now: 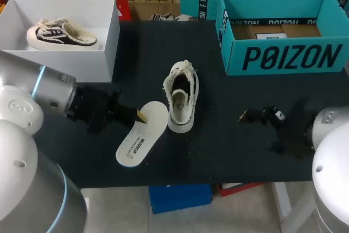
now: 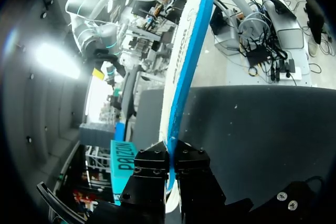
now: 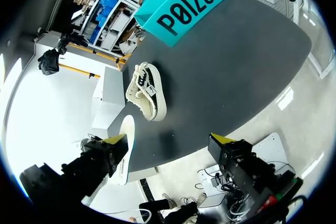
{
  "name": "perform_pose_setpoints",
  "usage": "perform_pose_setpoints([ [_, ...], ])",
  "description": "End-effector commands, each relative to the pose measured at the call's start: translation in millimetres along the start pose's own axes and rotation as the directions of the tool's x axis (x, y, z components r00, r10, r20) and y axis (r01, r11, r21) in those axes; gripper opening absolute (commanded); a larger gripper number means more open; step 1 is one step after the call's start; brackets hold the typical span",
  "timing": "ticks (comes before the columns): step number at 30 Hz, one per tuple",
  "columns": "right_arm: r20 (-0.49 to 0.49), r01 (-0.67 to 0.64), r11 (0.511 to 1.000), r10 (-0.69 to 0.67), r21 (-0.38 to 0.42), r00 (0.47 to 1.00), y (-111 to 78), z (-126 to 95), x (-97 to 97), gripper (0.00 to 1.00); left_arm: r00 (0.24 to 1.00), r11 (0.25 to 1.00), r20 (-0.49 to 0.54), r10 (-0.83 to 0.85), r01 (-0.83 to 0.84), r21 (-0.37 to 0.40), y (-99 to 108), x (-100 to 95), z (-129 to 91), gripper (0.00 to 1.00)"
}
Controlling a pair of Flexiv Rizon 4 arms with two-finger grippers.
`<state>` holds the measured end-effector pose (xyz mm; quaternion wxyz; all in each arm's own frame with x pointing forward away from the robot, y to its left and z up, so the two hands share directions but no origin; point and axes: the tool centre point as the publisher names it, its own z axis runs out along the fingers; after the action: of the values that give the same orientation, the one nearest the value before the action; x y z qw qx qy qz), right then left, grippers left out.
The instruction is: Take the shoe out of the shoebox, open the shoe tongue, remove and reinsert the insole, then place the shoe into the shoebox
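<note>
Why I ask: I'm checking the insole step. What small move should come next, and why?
Probably swing the left pincer, shut on the insole, toward the shoe: the insole is out, and the shoe lies beside it with its mouth open upward.

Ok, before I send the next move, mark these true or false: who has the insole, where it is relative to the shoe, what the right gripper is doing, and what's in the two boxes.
1. The left gripper is shut on the insole. True.
2. The insole sits inside the shoe on the table. False: it is out, beside that shoe, in the left gripper.
3. The right gripper holds the shoe on the table. False: it is open, empty and apart from the shoe.
4. The white shoebox holds a second shoe. True.
5. The teal box holds a shoe. False: no shoe shows in it.
</note>
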<state>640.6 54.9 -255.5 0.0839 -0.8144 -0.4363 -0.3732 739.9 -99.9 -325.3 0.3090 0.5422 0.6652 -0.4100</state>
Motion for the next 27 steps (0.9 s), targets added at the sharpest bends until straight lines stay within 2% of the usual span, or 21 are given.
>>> perform_pose_setpoints([
  [1,-0.018,0.001,0.999,0.000,0.048,1.000,4.7,-44.9,-7.2,1.00,1.000,1.000,-0.011,0.000,0.001,0.021,-1.4,-6.2,0.2,0.00],
  [8,-0.018,0.001,0.999,0.000,0.048,1.000,4.7,-44.9,-7.2,1.00,0.999,0.993,-0.004,-0.042,0.042,0.109,-9.5,-24.0,-2.3,0.00],
  [15,-0.018,0.001,0.999,0.000,0.048,1.000,4.7,-44.9,-7.2,1.00,0.996,0.983,-0.064,-0.057,0.067,0.168,-12.8,-31.2,0.2,0.00],
  [27,-0.018,0.001,0.999,0.000,0.048,1.000,4.7,-44.9,-7.2,1.00,0.982,0.967,-0.164,-0.088,0.124,0.221,-12.8,-22.4,25.0,0.00],
])
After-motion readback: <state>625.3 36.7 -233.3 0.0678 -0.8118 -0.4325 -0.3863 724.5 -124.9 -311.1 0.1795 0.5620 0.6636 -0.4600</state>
